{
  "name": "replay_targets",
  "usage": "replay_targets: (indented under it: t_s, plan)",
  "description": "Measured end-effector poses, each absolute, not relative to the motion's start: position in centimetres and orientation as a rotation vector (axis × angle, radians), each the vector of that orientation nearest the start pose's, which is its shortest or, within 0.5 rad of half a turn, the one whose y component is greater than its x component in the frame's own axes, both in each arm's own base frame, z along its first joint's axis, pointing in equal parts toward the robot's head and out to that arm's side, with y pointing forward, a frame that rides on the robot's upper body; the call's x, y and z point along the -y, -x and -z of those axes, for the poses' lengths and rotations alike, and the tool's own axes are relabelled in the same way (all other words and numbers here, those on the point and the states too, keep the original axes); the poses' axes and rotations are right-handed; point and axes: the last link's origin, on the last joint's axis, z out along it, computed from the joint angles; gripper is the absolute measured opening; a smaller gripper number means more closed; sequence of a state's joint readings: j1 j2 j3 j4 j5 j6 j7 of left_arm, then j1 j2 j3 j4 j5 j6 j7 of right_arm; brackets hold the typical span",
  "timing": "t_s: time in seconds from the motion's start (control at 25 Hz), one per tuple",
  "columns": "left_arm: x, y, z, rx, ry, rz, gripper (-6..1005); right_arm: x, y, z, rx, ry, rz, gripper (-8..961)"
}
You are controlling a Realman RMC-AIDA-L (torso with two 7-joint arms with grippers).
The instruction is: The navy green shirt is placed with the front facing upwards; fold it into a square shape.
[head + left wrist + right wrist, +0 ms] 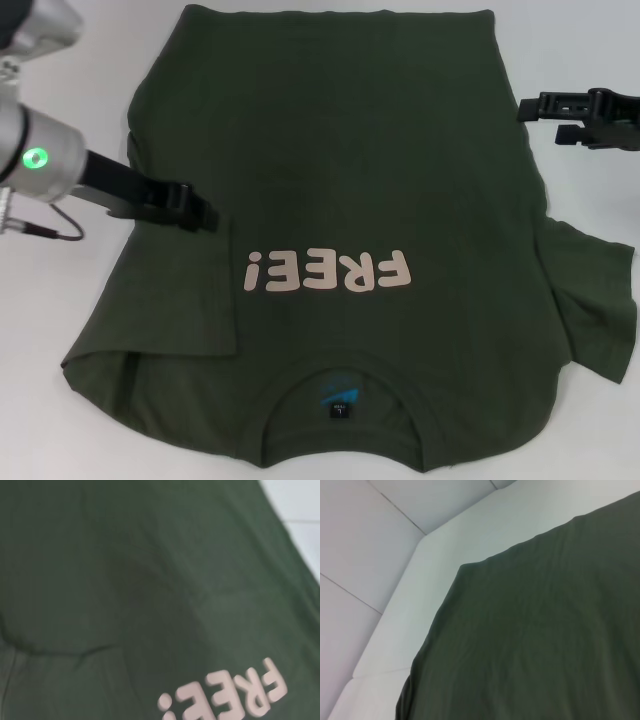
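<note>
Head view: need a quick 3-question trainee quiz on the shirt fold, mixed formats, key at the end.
1. True or false: the sleeve on the robot's left side of the navy green shirt is already folded in over the body.
2. Which gripper is over the fabric? A) left gripper B) right gripper C) both
3. Fill in: the pink "FREE!" lettering faces ____, with the collar on the robot's near side.

Key
1. True; the right sleeve lies spread out on the white table.
2. A; the right gripper hovers off the shirt's edge, over the table.
3. Upwards.
</note>
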State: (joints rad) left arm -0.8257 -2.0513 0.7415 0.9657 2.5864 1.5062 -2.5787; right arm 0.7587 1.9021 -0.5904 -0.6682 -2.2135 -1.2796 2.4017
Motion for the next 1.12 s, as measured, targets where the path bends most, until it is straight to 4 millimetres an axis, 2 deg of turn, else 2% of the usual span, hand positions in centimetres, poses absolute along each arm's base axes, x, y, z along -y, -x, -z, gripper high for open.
replay_targets:
  t_s: [0.16,0.2,0.28,0.36,0.48,0.56,0.68,0.8,0.92,1.12]
  plan:
    - [-40.4,21.8,-5.9,1.476,2.315,0.189,145,-43.3,-25.5,-9.1,-1.54,2.12,-0.601,940]
    - [-39.3,23.4,-6.7,1.47,2.291,0.306,176,-43.3,-25.6,-9.1,-1.522,2.128,-0.598,940]
    - [-38.1,24.1,-6.9,1.422,2.338,0.413,280,-43.1,-25.9,-9.2,-1.474,2.144,-0.592,941]
    - [-35.7,24.9,-6.5,1.27,2.457,0.563,424,-42.9,-26.1,-9.3,-1.429,2.161,-0.575,941]
    - [-32.3,25.7,-5.1,1.023,2.586,0.708,530,-42.2,-26.7,-9.8,-1.42,2.208,-0.504,940]
    - [-30.5,26.1,-4.2,0.91,2.636,0.739,601,-41.5,-27.0,-10.3,-1.438,2.241,-0.471,940]
    - [-29.1,26.5,-3.1,0.879,2.684,0.737,601,-40.4,-27.6,-11.3,-1.489,2.27,-0.453,940]
    - [-28.7,27.0,-2.4,0.945,2.715,0.725,601,-38.9,-28.4,-12.2,-1.563,2.283,-0.423,936]
    - [-28.9,27.0,-2.4,1.013,2.7,0.732,601,-37.6,-29.8,-13.0,-1.656,2.248,-0.361,932]
    - [-29.9,26.6,-2.3,1.067,2.655,0.743,601,-35.8,-32.8,-13.8,-1.821,2.089,-0.176,926]
